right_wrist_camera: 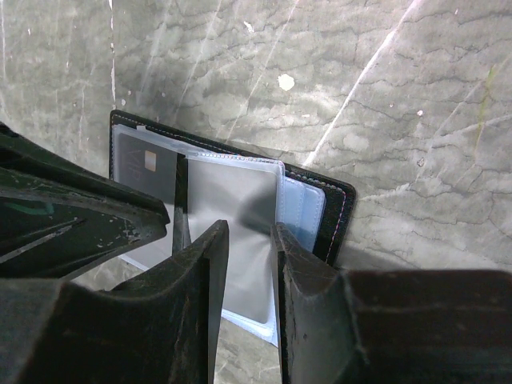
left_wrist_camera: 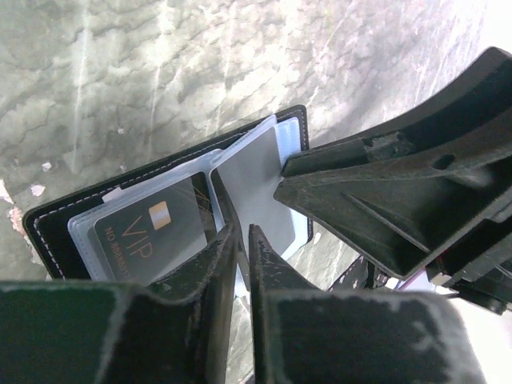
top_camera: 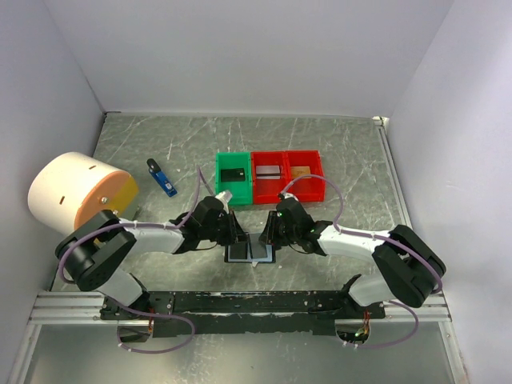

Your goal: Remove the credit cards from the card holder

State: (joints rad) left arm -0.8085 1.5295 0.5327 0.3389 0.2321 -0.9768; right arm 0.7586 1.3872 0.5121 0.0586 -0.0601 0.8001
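Note:
The black card holder lies open on the table between both arms, its clear sleeves fanned out. A black VIP credit card sits flat in a left sleeve. My left gripper is pinched nearly shut on a thin dark leaf standing edge-on from the holder's spine; sleeve or card, I cannot tell. My right gripper has its jaws apart, tips at a grey sleeve page on the right half, with nothing pinched between them.
Behind the holder stand a green bin with a black card and two red bins, one with a silver card, one with a gold card. A blue stick and a white-orange drum lie left.

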